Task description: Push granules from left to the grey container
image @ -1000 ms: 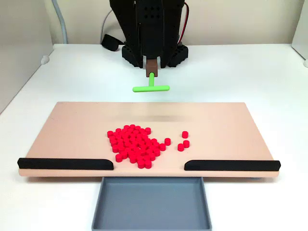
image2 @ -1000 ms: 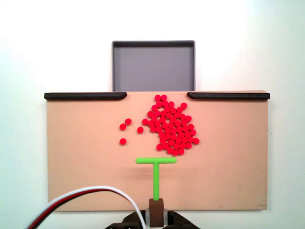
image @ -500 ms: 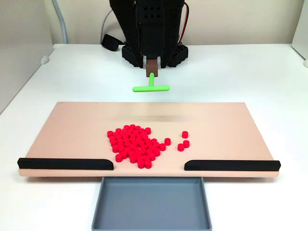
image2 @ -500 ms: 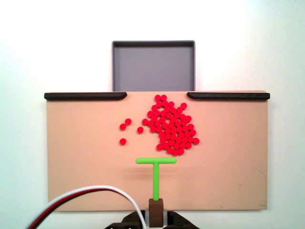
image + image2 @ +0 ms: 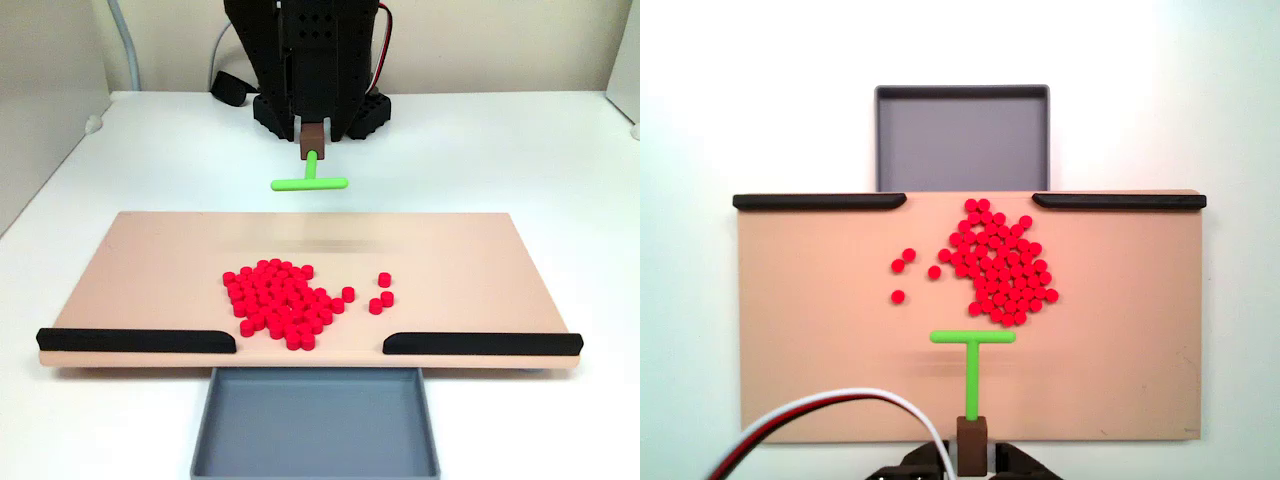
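Note:
A heap of red granules lies on the tan board, close to the gap between the two black strips; three strays sit apart from it. In the other fixed view the granules lie just beyond the bar of the green T-shaped pusher, with a small gap between. The grey container stands empty against the board's edge at that gap. My gripper is shut on the pusher's brown handle, and the pusher hangs over the board's arm-side edge.
Black strips line the board's container-side edge on both sides of the gap. The arm's black base stands behind the board. A white and red cable arcs over the board's corner. White table surrounds everything.
The green pusher has shifted sideways by a few pixels, towards the heap's side. The granules have not moved.

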